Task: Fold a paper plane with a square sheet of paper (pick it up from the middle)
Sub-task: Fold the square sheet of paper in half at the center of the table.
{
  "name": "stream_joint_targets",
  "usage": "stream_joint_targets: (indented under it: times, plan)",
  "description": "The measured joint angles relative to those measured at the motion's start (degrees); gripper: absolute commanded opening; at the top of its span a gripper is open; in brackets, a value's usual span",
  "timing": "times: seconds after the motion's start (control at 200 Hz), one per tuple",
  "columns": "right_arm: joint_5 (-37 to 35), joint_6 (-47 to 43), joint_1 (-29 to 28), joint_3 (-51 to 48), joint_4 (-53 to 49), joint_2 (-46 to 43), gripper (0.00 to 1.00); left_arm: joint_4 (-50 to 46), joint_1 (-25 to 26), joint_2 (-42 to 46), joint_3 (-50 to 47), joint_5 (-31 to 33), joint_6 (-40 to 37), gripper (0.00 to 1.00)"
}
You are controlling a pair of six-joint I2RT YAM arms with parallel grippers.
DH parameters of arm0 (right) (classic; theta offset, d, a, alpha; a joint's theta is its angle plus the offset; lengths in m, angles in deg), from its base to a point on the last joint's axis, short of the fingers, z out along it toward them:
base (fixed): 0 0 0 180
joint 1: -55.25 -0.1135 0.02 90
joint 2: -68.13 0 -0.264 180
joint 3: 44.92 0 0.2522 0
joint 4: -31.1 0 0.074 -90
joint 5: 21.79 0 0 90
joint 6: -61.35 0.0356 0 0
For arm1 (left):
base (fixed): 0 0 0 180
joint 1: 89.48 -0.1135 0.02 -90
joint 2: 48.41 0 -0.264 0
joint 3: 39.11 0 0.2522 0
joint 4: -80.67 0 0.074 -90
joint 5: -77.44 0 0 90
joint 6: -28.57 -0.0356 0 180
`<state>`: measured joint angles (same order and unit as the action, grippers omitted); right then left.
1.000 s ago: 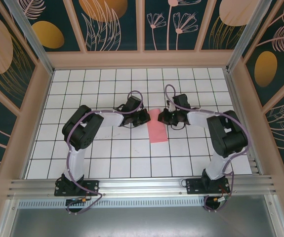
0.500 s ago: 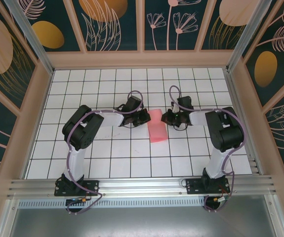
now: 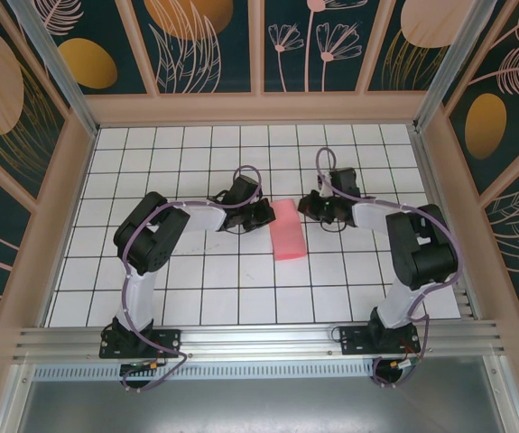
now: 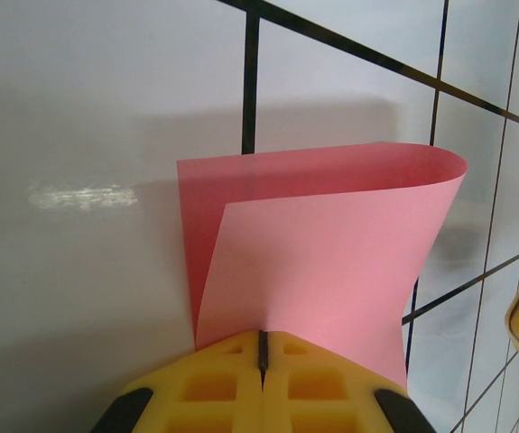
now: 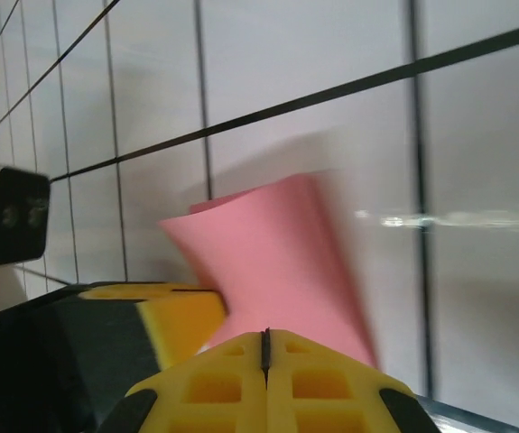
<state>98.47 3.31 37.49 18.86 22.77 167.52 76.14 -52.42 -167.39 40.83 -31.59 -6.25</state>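
Left wrist: left gripper (image 4: 262, 347) clamped on folded square sheet of paper (image 4: 322, 262); likely light, floppy, so pinch both edges. Right gripper (image 5: 265, 338) closed, contact unclear.

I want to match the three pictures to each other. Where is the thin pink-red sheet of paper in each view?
Top external: the thin pink-red sheet of paper lies near the centre of the picture.
Left wrist: the sheet is in the centre and lower middle, folded over in a curl.
Right wrist: the sheet is in the lower middle, slightly blurred.
Shared landmark: the white table with black grid lines under the sheet.
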Motion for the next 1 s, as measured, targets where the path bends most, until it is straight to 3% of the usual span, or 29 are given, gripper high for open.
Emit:
stream_joint_targets:
  times: [0.345,0.811,1.001]
  plan:
    - [-0.2,0.3,-1.9,6.3,-0.1,10.9,0.0,0.0,0.0,0.0,0.0,0.0,0.0,0.03]
    - [-4.9,2.5,2.9,10.8,-2.2,12.7,0.0,0.2,0.0,0.0,0.0,0.2,0.0,0.03]
    - [-4.1,2.6,3.3,8.3,-1.0,9.7,0.01,0.2,0.0,0.0,0.0,0.2,0.0,0.03]
